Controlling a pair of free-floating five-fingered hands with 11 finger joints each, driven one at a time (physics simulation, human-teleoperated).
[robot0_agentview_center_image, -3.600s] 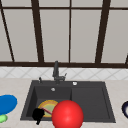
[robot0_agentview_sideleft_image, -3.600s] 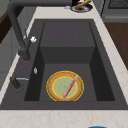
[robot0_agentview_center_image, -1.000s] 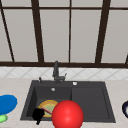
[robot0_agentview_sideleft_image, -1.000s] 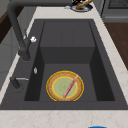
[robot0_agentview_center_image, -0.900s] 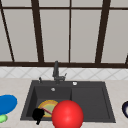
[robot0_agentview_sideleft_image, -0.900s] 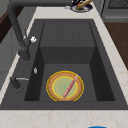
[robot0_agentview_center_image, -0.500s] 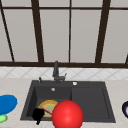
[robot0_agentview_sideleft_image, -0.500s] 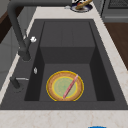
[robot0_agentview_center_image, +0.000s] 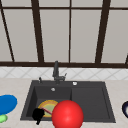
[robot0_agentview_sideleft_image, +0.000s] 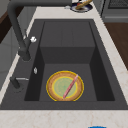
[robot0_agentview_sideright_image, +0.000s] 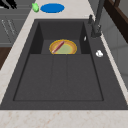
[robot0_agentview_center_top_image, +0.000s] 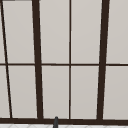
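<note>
Sink (robot0_agentview_center_image: 90, 100) front — left hand (robot0_agentview_center_image: 38, 114) near plate (robot0_agentview_center_image: 48, 107)

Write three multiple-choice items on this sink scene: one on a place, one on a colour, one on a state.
1. Where is the yellow plate?
A. in the deep basin of the sink
B. on the counter
C. on the window sill

2. What colour is the plate on the counter left of the sink?
A. white
B. blue
C. black

3. How does the pink stick lie?
A. upright in a cup
B. flat across the yellow plate
C. on the floor

Answers:
1. A: the left side view shows it on the basin floor near the faucet.
2. B: the blue plate lies beyond the left hand.
3. B: it crosses the plate's green middle.
</note>
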